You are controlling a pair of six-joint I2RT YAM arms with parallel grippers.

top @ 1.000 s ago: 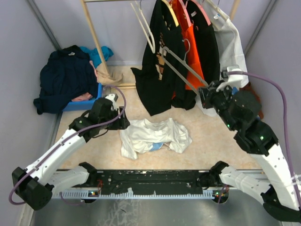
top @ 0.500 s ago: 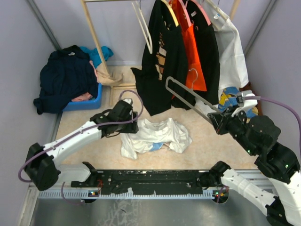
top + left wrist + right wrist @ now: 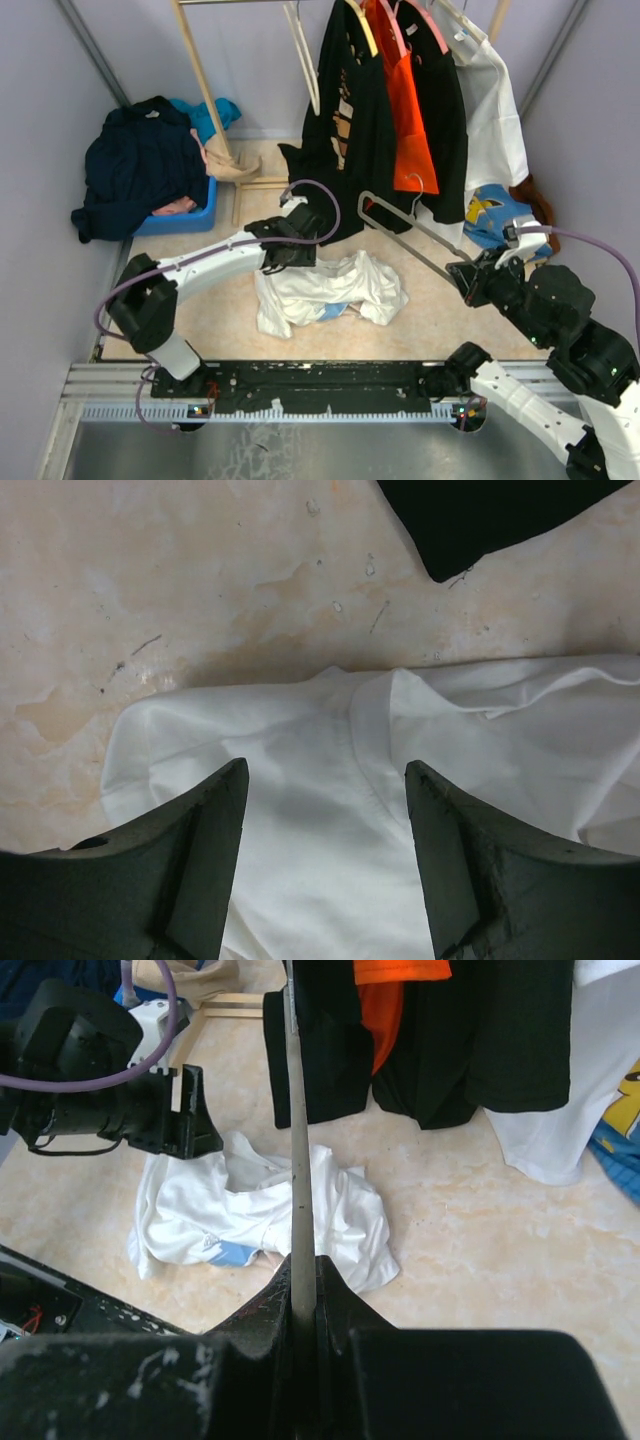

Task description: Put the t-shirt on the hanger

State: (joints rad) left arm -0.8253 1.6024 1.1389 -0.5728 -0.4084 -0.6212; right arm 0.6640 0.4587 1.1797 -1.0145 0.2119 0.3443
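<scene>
top external view: the crumpled white t-shirt with a blue print (image 3: 330, 290) lies on the beige table (image 3: 200, 310) between the two arms. the left gripper (image 3: 325, 768) hovers over its collar, jaws wide and holding nothing. the right gripper (image 3: 303, 1270) is clamped on the thin pale-grey triangular hanger (image 3: 294, 1110), held aloft beside the heap. picking up the shirt appears to be the step in hand; next the left arm likely must drop and pinch the neckline so the hanger can thread in. a black garment (image 3: 350, 150) and an orange garment (image 3: 405, 120) hang close behind, a snag risk. a blue tub (image 3: 185, 215) of navy clothing (image 3: 140, 160) sits well apart.
</scene>
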